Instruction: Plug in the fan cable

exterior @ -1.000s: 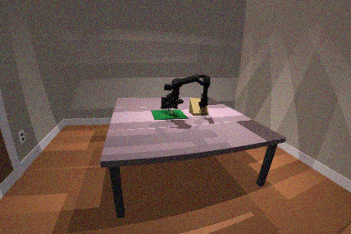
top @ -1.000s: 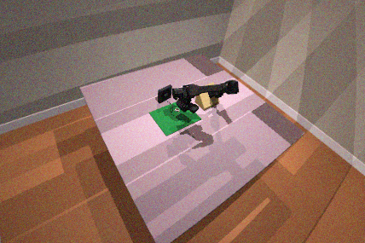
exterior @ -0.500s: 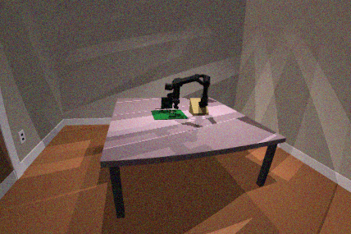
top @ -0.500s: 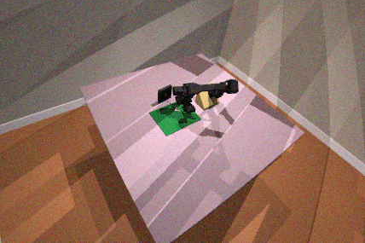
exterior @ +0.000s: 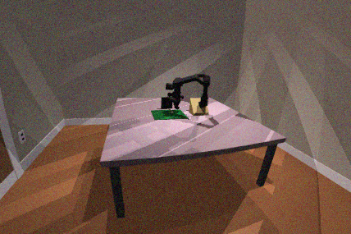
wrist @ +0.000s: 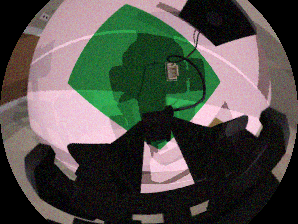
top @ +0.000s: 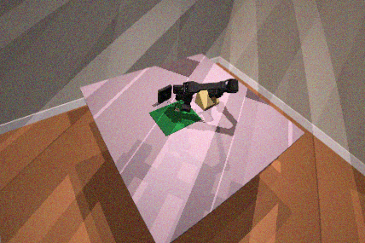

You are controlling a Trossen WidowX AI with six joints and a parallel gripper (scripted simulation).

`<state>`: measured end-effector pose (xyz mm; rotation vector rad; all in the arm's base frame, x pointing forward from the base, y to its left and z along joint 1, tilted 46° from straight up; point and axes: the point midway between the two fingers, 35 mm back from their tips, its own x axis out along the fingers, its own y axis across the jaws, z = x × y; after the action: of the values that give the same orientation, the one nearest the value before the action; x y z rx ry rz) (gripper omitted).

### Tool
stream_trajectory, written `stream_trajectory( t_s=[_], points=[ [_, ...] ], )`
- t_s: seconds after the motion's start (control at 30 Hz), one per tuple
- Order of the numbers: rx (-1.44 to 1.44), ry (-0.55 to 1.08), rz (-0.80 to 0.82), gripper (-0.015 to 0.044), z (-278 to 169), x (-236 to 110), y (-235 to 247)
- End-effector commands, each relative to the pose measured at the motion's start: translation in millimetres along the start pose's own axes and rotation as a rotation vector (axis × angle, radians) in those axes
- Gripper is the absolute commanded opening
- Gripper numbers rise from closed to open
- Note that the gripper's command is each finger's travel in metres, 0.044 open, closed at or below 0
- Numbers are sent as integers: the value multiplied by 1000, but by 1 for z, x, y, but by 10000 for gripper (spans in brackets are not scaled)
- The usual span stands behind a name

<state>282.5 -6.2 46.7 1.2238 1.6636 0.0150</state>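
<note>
A green circuit board (top: 170, 124) (exterior: 164, 115) (wrist: 100, 63) lies flat on the table. Its small pale four-pin header (wrist: 173, 71) stands near the board's right corner in the wrist view. The black fan (top: 164, 94) (exterior: 166, 103) (wrist: 216, 6) stands just behind the board. A thin black cable (wrist: 197, 72) loops from it over the board. My gripper (top: 186, 106) (exterior: 177, 103) (wrist: 156, 121) is shut on the cable's dark plug (wrist: 160, 124) and holds it a little above the board's near edge, short of the header.
The arm's tan base block (top: 205, 100) (exterior: 198, 106) stands on the pale table (top: 239, 147) (exterior: 184, 138) right of the board. The table edges drop to a wooden floor (top: 51, 173). Grey walls stand behind.
</note>
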Motion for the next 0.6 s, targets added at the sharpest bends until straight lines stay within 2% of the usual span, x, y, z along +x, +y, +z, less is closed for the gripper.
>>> stream_trajectory(
  t_s=[0.0, 0.57],
  points=[
    [42, 8, 6, 0, -2, 1, -1],
    [40, -71, -164, 0, -7, 20, -12]
  ],
)
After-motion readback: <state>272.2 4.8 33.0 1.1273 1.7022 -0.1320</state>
